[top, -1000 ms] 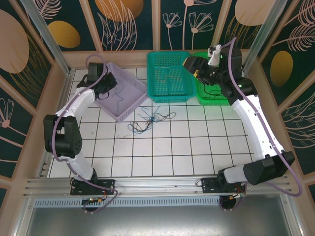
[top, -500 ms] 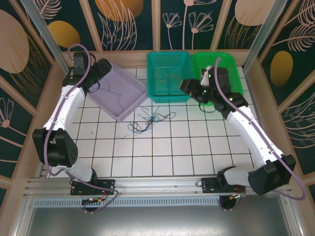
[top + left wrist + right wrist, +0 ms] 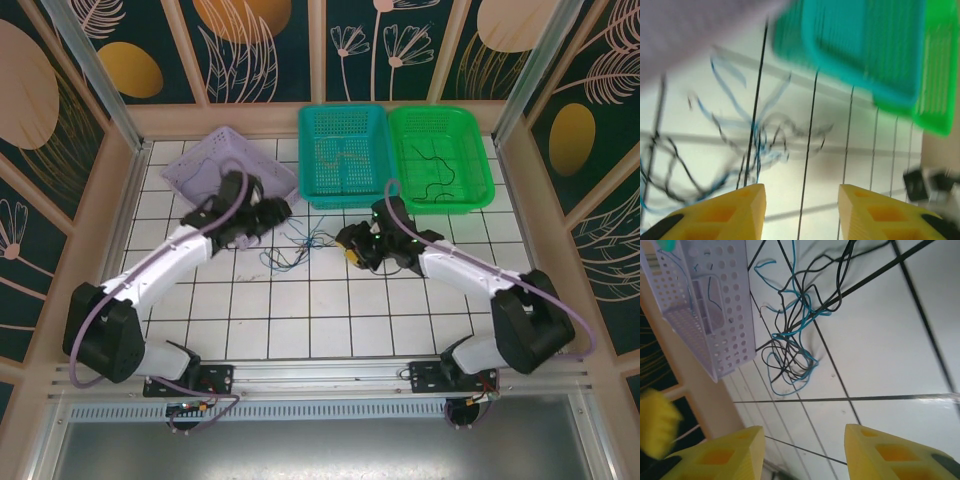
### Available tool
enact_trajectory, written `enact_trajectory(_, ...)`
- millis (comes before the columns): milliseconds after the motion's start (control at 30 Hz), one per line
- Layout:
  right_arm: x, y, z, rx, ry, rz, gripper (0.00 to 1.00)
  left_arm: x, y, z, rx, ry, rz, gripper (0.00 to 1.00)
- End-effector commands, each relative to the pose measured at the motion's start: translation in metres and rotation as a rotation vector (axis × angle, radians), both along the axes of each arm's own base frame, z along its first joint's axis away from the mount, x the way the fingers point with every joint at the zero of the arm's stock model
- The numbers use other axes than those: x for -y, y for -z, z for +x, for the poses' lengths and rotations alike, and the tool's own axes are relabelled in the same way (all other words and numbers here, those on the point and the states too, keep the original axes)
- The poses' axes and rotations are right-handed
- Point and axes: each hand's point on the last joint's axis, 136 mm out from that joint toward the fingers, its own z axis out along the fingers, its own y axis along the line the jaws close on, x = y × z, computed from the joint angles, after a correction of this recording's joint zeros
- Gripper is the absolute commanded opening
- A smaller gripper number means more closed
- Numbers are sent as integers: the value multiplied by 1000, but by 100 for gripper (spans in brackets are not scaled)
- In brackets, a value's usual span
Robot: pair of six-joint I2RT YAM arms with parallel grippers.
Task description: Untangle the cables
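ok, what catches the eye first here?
A loose tangle of blue and black cables lies mid-table on white tiles, the left hand and right hand flanking it, both open. Lilac basket, teal basket and green basket line the far edge.

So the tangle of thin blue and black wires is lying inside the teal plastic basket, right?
No. The tangle of thin blue and black wires lies on the white tiled table, in front of the teal plastic basket; the top view shows it.
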Motion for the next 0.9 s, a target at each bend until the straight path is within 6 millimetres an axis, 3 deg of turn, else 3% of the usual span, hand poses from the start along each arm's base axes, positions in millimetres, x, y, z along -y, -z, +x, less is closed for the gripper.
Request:
enact_trajectory(0, -8, 4, 17, -23, 115, 108, 46, 34, -9, -18, 44, 63, -104, 46)
enact_trajectory(167, -6, 21, 41, -15, 199, 85, 44, 53, 14, -33, 38, 143, -37, 54)
enact_trajectory(400, -3, 51, 61, -11, 247, 12, 33, 44, 51, -34, 7, 167, 104, 56)
enact_trajectory(567, -5, 54, 77, 42, 257, 17, 33, 41, 60, -35, -1, 177, 130, 56)
enact_trajectory(867, -11, 62, 79, 35, 242, 16, 33, 40, 79, -39, -33, 195, 160, 55)
